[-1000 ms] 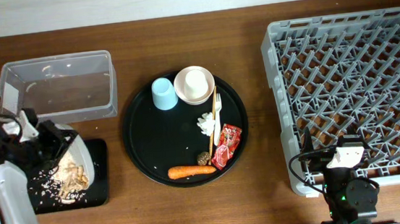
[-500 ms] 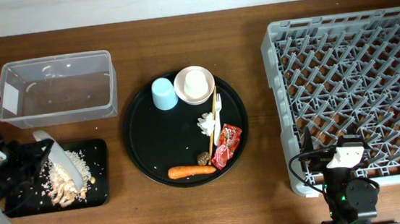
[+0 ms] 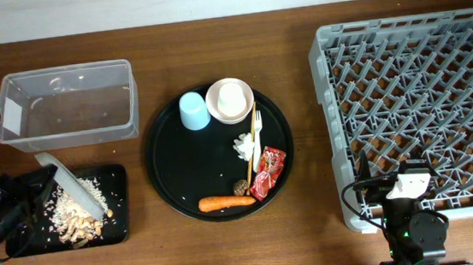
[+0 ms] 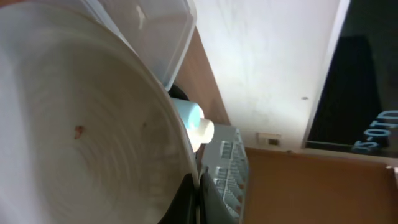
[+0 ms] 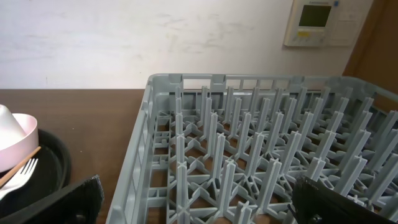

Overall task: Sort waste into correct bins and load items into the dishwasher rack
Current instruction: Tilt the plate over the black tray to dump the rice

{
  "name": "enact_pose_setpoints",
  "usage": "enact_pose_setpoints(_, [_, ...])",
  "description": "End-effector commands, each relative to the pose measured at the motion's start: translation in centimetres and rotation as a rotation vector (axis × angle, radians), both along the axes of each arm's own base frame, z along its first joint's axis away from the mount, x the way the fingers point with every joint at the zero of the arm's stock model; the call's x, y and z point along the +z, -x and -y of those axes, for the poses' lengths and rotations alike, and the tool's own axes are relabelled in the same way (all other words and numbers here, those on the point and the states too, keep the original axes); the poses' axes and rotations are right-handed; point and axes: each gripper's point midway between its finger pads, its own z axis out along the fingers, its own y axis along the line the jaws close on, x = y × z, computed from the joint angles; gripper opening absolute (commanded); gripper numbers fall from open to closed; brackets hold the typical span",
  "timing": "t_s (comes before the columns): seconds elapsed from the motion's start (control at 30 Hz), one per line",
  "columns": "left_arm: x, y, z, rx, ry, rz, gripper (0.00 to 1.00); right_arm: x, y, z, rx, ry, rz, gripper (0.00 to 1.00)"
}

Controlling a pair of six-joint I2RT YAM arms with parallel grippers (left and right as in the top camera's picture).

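Observation:
My left gripper [image 3: 42,191] is shut on the rim of the pale grey plate [image 3: 71,188], holding it steeply tilted on edge over the shallow black tray [image 3: 118,230]. Beige rice-like scraps [image 3: 76,217] lie in that tray. In the left wrist view the plate [image 4: 81,124] fills the left side, its rim pinched between the fingers [image 4: 186,202]. My right gripper [image 3: 398,183] stands open at the front edge of the dishwasher rack [image 3: 418,99] with nothing in it; both fingers [image 5: 56,202] show low over the rack [image 5: 261,149].
The clear tub [image 3: 67,104] stands behind the black tray. A round black tray [image 3: 171,168] holds a light blue cup [image 3: 192,110], pink bowl [image 3: 229,100], white utensil [image 3: 253,129], chopsticks [image 3: 252,161], napkin [image 3: 243,147], red wrapper [image 3: 267,171], brown lump [image 3: 240,186], carrot [image 3: 225,203].
The left gripper has drawn back to the left and tipped the plate onto its edge; the scraps that lay on it are now in the black tray. The right arm has not moved.

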Motion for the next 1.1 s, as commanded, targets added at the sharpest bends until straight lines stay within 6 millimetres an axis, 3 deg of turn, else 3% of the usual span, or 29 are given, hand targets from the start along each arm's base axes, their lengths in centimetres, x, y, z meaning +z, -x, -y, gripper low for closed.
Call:
enact_pose_setpoints(0.0, [1.4,0.0,-0.1,-0.015,0.073,0.124,0.01,-0.3,0.0,0.1,-0.004,0.003,-0.006,0.99])
enact_pose_setpoints(0.07, [0.4,-0.1,-0.4,-0.006,0.093,0.085,0.01,-0.3,0.0,0.1,-0.004,0.003,-0.006,0.99])
enact_pose_setpoints(0.3, [0.2,0.0,-1.1,-0.001,0.072,0.109,0.00,-0.3,0.0,0.1,-0.004,0.003,-0.006,0.99])
enact_pose_setpoints(0.4, [0.9,0.0,-0.8,-0.022,0.052,0.173,0.01,-0.3,0.0,0.1,-0.004,0.003,-0.006,0.99])
enact_pose_setpoints(0.5, [2.2,1.0,1.0,-0.046,0.095,0.200,0.00,-0.3,0.0,0.1,-0.004,0.003,-0.006,0.99])
enact_pose_setpoints(0.57, [2.1,1.2,1.2,-0.042,0.103,0.162,0.01,-0.3,0.0,0.1,-0.004,0.003,-0.006,0.99])
enact_pose_setpoints(0.7, [3.7,0.4,0.3,-0.063,-0.002,0.332,0.00,-0.3,0.0,0.1,-0.004,0.003,-0.006,0.99])
enact_pose_setpoints(0.73, [2.5,0.4,0.1,-0.034,0.066,0.219,0.01,-0.3,0.0,0.1,-0.004,0.003,-0.006,0.99])
enact_pose_setpoints(0.8, [3.4,0.6,0.6,-0.052,0.040,0.278,0.01,-0.3,0.0,0.1,-0.004,0.003,-0.006,0.99])
enact_pose_setpoints(0.83, [2.2,0.5,0.1,-0.028,0.063,0.185,0.01,-0.3,0.0,0.1,-0.004,0.003,-0.006,0.99])
enact_pose_setpoints(0.9, [2.8,0.5,0.2,-0.049,-0.011,0.240,0.00,-0.3,0.0,0.1,-0.004,0.003,-0.006,0.99])
enact_pose_setpoints(0.93, [2.5,0.6,0.1,-0.031,0.018,0.187,0.00,-0.3,0.0,0.1,-0.004,0.003,-0.006,0.99])
enact_pose_setpoints(1.0, [4.4,0.6,0.6,-0.059,-0.042,0.303,0.00,-0.3,0.0,0.1,-0.004,0.003,-0.006,0.99])
enact_pose_setpoints(1.03, [2.8,0.5,-0.4,-0.008,-0.019,0.152,0.00,-0.3,0.0,0.1,-0.004,0.003,-0.006,0.99])
enact_pose_setpoints(1.07, [3.4,0.6,0.0,-0.015,-0.003,0.171,0.00,-0.3,0.0,0.1,-0.004,0.003,-0.006,0.99])
